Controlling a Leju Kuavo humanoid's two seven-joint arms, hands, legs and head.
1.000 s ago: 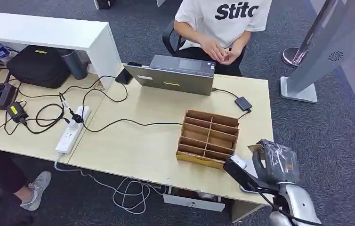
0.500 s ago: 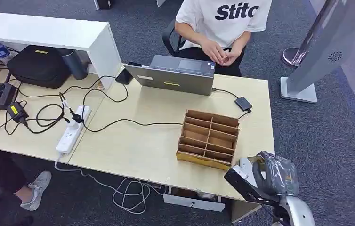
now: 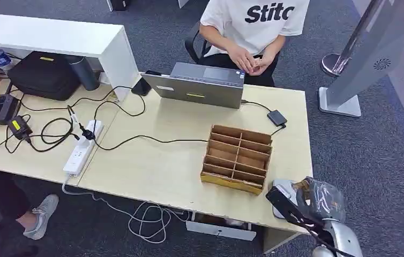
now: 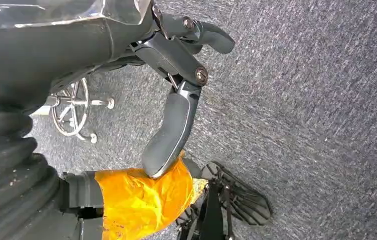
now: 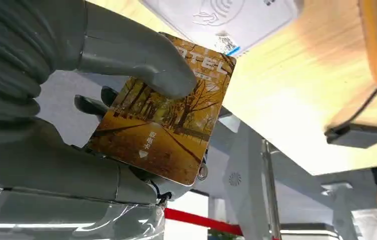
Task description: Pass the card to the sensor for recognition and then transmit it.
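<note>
The card (image 5: 164, 112) is being pinched under the thumb of the right hand (image 3: 309, 201), held just over the white sensor (image 5: 226, 17) at the table (image 3: 167, 160) edge, evidently for reading.

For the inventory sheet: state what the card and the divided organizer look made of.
Card: likely glossy plastic, with a printed autumn-tree photo and a thin rigid edge, held by the right robot hand. Organizer: apparently brown matte corrugated cardboard, with slotted dividers.
</note>
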